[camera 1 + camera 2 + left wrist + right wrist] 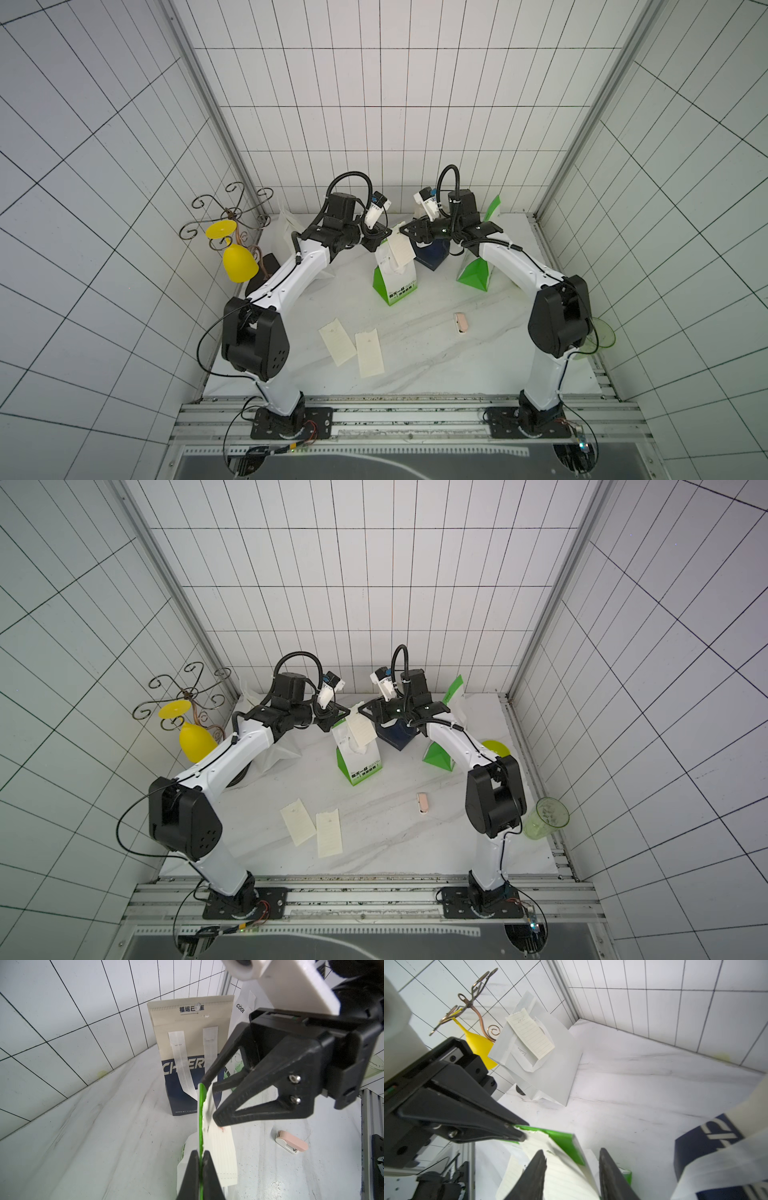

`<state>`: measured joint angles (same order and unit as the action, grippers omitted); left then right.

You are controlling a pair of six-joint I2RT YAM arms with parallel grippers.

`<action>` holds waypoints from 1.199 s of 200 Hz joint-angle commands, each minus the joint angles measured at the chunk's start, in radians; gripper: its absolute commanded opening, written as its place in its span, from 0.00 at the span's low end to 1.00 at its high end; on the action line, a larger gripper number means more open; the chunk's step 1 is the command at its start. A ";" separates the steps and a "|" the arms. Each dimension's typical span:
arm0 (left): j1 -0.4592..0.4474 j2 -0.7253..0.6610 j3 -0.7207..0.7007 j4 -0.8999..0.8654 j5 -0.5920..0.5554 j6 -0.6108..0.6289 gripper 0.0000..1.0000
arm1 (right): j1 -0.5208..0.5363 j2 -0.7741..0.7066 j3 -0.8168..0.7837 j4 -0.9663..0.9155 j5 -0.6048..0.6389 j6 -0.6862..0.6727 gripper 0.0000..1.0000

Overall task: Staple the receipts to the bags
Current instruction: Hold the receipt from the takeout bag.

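Pinching the top fold of the middle green-and-white bag in my left claw, clenched tight, I have a receipt lying against the bag's face just under the grip. I cannot tell whether the strip itself is caught in the pinch. My right claw is released, its jaws apart on either side of that same top edge and grasping nothing. To do this well, I judge the left should keep strip and fold flush while the right fetches the stapler. It lies on the surface at the near right, well apart from the bag. The staple wants to pass through both papers close to the pinch. A loose receipt and another loose receipt lie flat at the near middle. At the far left, the white bag carries its own strip at the top. The navy bag and the second green-and-white bag, both far right, show none on the faces I can see. What any bag holds inside I cannot tell.
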<state>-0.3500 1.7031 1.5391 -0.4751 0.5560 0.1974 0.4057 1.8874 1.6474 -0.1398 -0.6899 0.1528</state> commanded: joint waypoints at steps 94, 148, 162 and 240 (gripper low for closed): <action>-0.102 -0.080 -0.050 0.035 -0.215 -0.106 0.00 | 0.001 -0.553 -0.614 0.024 0.466 0.289 0.60; -0.106 -0.077 -0.073 0.066 -0.211 -0.136 0.00 | 0.001 -0.580 -0.796 -0.358 0.623 0.269 0.61; -0.107 -0.074 -0.073 0.055 -0.221 -0.125 0.00 | 0.001 -0.572 -0.827 -0.398 0.648 0.268 0.61; -0.107 -0.066 -0.076 0.038 -0.225 -0.103 0.00 | 0.012 -0.315 -0.705 -0.524 0.639 0.242 0.61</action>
<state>-0.4564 1.6413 1.4708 -0.4244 0.3328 0.0788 0.4084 1.5246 0.8726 -0.5671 -0.0914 0.4026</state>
